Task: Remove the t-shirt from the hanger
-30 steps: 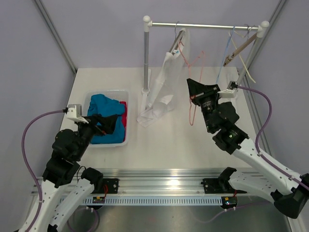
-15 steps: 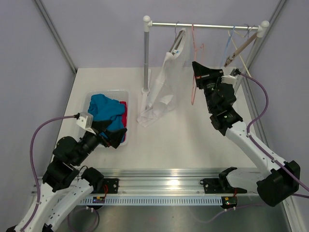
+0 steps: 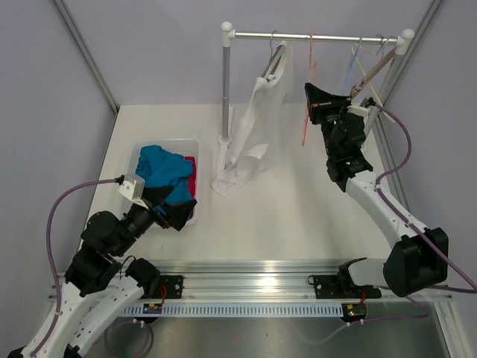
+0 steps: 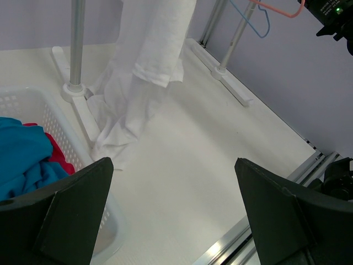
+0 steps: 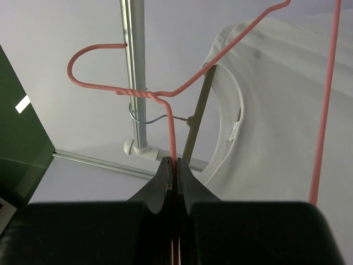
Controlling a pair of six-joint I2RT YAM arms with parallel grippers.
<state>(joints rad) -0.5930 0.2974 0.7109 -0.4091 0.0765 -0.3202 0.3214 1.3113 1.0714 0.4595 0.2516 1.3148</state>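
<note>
A white t-shirt (image 3: 253, 127) hangs on a wooden hanger (image 3: 277, 61) from the rack's rail (image 3: 320, 39), its hem bunched on the table. It also shows in the right wrist view (image 5: 276, 110) and in the left wrist view (image 4: 146, 61). My right gripper (image 3: 313, 104) is raised just right of the shirt and is shut on an empty pink wire hanger (image 5: 175, 118), whose hook is up at the rail (image 5: 134, 66). My left gripper (image 3: 175, 215) is open and empty, raised near the basket (image 3: 192, 142).
The white basket (image 4: 52, 118) holds blue cloth (image 3: 164, 168) and red cloth. A blue wire hanger (image 3: 352, 67) and a bare wooden hanger (image 3: 373, 71) hang at the rail's right end. The rack's left post (image 3: 225, 89) stands beside the shirt.
My right gripper has moved the pink hanger toward the rail, at about the same height. My left arm drew back from the basket earlier and has since stayed still.
</note>
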